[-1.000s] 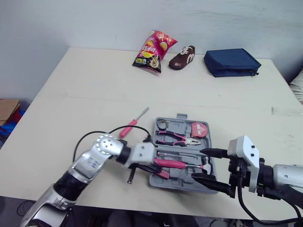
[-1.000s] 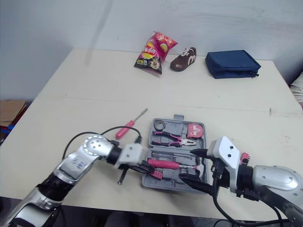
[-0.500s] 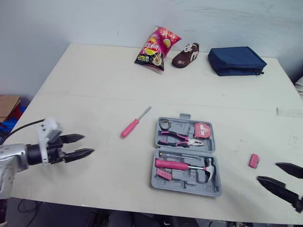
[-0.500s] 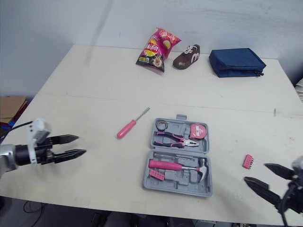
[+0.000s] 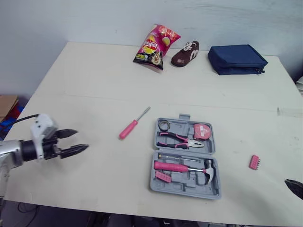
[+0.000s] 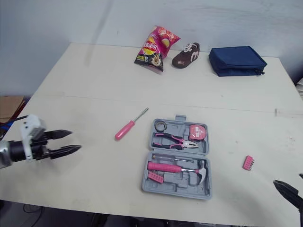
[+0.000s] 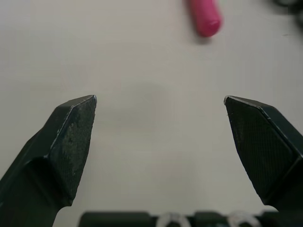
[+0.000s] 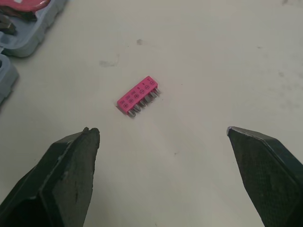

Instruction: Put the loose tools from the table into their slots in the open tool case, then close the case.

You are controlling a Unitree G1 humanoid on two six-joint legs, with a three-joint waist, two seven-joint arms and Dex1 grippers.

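The grey tool case (image 5: 189,183) lies open at the table's front middle, with pliers (image 5: 180,139), a tape measure (image 5: 202,131) and a pink-handled hammer (image 5: 182,167) in its slots. A pink screwdriver (image 5: 129,128) lies loose on the table left of the case. A pink bit holder (image 5: 254,162) lies loose to the right of it. My left gripper (image 5: 82,139) hovers open and empty over the table's left front, pointing toward the screwdriver (image 7: 204,19). My right gripper (image 8: 163,130) is open at the front right corner, with the bit holder (image 8: 137,96) just beyond its fingertips.
A chip bag (image 5: 155,46), a brown shoe (image 5: 184,53) and a navy pouch (image 5: 236,59) sit along the table's far edge. A cardboard box (image 5: 7,106) stands on the floor to the left. Bare tabletop stretches between the case and the far objects.
Both grippers have pulled away from the case to the table's sides. The left one has opened and left a pink bit holder in its slot. The right one has sunk toward the front right corner.
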